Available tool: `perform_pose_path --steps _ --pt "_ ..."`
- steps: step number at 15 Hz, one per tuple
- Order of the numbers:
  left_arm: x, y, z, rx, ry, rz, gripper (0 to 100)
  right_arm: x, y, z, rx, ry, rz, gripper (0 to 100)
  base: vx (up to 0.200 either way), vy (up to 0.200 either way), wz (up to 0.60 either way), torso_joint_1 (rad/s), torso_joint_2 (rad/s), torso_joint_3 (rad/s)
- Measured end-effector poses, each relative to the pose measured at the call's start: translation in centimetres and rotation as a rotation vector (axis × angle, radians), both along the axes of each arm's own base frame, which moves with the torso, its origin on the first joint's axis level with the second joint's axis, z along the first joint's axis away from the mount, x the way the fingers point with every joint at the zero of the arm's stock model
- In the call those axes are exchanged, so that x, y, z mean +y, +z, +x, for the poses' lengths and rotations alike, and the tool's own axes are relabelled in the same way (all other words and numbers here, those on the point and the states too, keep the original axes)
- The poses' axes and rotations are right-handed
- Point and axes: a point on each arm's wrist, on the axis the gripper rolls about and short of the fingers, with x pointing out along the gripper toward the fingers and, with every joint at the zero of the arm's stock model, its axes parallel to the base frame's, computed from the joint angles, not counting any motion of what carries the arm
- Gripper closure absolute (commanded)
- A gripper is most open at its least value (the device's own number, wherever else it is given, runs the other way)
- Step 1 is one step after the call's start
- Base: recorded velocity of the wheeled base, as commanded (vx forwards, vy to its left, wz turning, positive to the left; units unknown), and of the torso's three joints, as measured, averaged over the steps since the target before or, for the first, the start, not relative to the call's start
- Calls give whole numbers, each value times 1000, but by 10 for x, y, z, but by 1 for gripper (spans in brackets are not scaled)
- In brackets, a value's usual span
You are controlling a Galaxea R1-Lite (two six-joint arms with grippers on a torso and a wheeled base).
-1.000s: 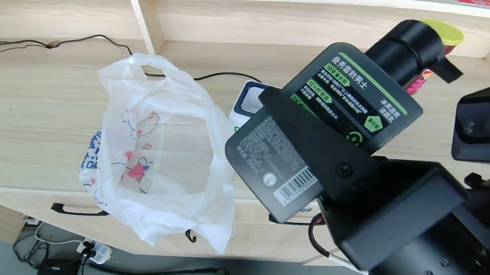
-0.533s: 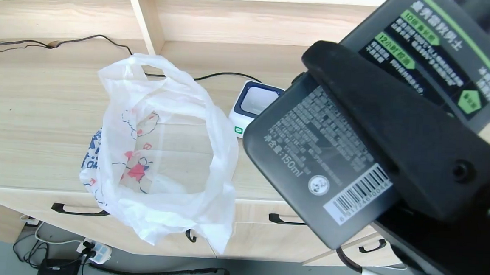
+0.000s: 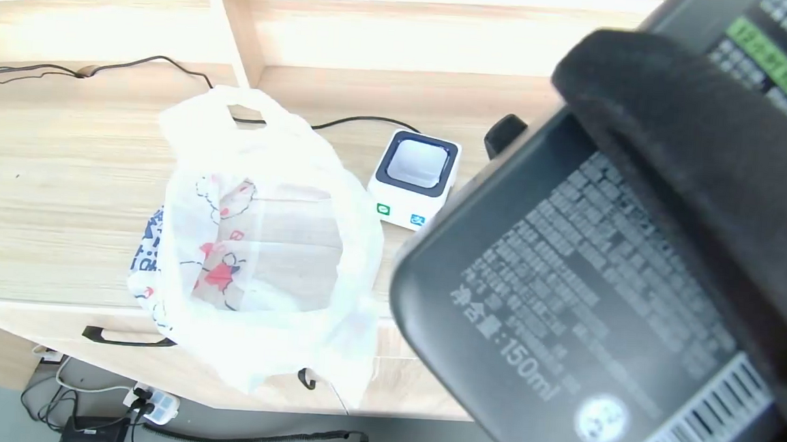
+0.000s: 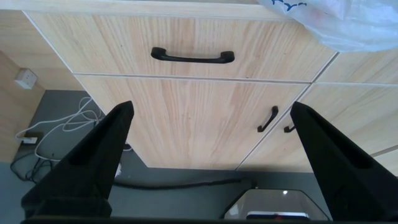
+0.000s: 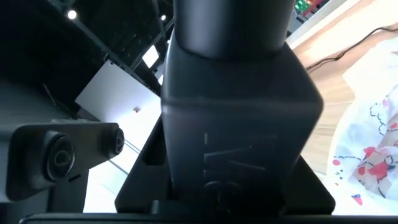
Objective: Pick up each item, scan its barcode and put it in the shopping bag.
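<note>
The bottle [image 3: 565, 313] is clamped in the right gripper [image 3: 697, 178], held high at four o'clock, its barcode [image 3: 695, 431] seemingly facing up. It should be turned down toward the scanner [image 3: 416, 171] at its ten o'clock, beside the bag [image 3: 262, 240]. The left gripper [image 4: 211, 162] is spread, empty.

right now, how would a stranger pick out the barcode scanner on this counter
On the pale wooden counter, find the white shopping bag standing open. Just to the robot's right of it sits the scanner: a small white box, alone in having a dark-framed window facing up.
</note>
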Motion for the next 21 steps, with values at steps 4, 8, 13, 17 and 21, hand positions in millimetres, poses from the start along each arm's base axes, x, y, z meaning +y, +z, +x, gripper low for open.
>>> perform_pose_path --steps 4,8,13,17,21 --pt "0 0 0 0 -1 0 0 -1 1 0 6 3 9 100 0 0 0 0 0 0" --pt "0 0 0 0 0 0 0 -9 4 33 -20 -166 -13 100 0 0 0 0 0 0" --pt "0 0 0 1 -1 -1 0 -22 11 108 -144 -598 -342 100 0 0 0 0 0 0" --pt "0 0 0 2 -1 -1 0 -5 18 166 -405 -879 -598 100 0 0 0 0 0 0" --pt "0 0 0 2 0 -2 0 26 12 208 -531 -992 -689 100 0 0 0 0 0 0"
